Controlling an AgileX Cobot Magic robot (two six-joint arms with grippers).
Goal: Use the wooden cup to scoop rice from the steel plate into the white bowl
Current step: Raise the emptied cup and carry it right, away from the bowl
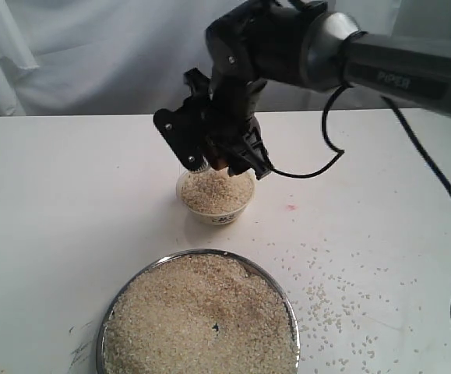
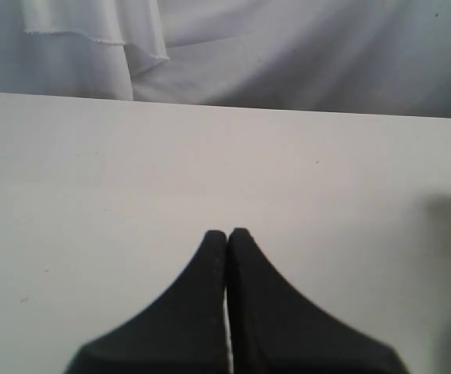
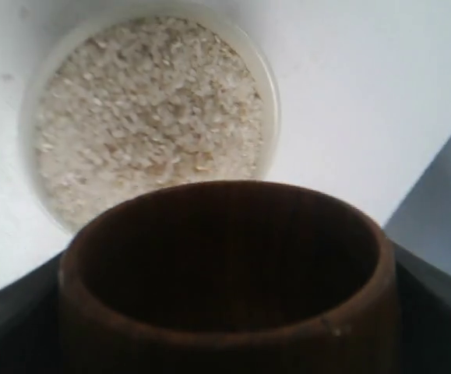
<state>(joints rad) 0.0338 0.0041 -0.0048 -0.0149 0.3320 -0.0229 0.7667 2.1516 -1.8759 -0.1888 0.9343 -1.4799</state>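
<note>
I have the right gripper (image 1: 223, 156) hanging just above the center of the exterior frame, its black arm reaching in from the upper right, and it is clamped on the wooden cup (image 3: 227, 347). In the right wrist camera the cup's brown rim fills the near part of the picture, with dark finger pieces at both of its sides and the dark inside facing the lens. In the exterior view only a sliver of the cup peeks out from under the black housing. Right beneath it sits the white bowl (image 1: 217, 216), slightly above the middle of the frame, filled nearly to the rim with rice (image 1: 217, 192); a small dark mark shows on its near wall. The steel plate (image 1: 184, 254) lies at the bottom center, cut off by the lower edge, apart from the bowl and heaped with more grains. Loose grains (image 1: 326, 300) are strewn over the white table (image 1: 54, 195) in the lower right. A black cable (image 1: 326, 148) loops down behind the gripper on the right. My left gripper (image 2: 227, 234) is clenched on nothing: its 2 black fingers press together above bare tabletop, with a white curtain (image 2: 93, 47) behind.
</note>
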